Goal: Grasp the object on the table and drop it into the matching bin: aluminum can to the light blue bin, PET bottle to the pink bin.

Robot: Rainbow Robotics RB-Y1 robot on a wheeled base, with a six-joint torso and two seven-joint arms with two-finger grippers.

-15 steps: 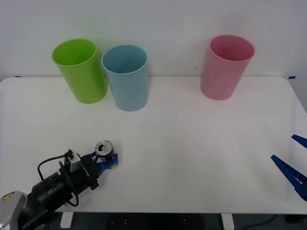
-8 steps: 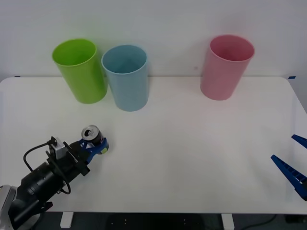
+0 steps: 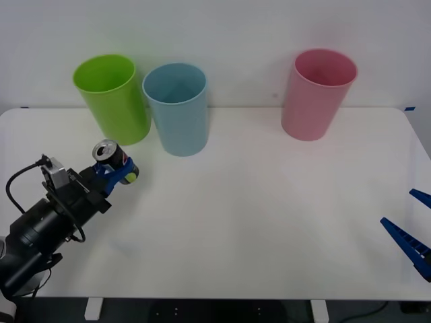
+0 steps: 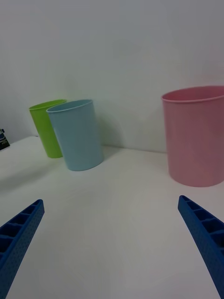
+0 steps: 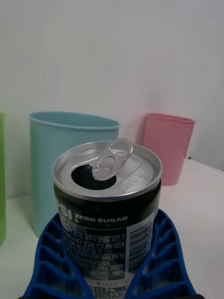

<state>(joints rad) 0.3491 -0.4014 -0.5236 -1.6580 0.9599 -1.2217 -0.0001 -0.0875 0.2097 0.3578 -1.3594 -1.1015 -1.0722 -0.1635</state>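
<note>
The small dark aluminum can [image 3: 111, 159] with its silver top hangs above the white table [image 3: 269, 215], held upright by my left gripper [image 3: 116, 173], which is shut on it. In the left wrist view the can [image 5: 108, 205] sits between the blue ribbed fingers [image 5: 51, 257], its tab opening facing up. It is in front of the lime green bin, to the left of the light blue bin [image 3: 176, 108]. The pink bin [image 3: 316, 93] stands at the back right. My right gripper [image 3: 411, 232] is parked open at the table's right edge.
A lime green bin [image 3: 112, 98] stands at the back left, touching or nearly touching the light blue bin. The right wrist view looks across bare table at the light blue bin [image 4: 77, 134], green bin [image 4: 46, 127] and pink bin [image 4: 196, 135]. A white wall runs behind the table.
My left gripper has lifted the can off the table and carried it back and to the left, toward the green and light blue bins. The right arm has stayed still.
</note>
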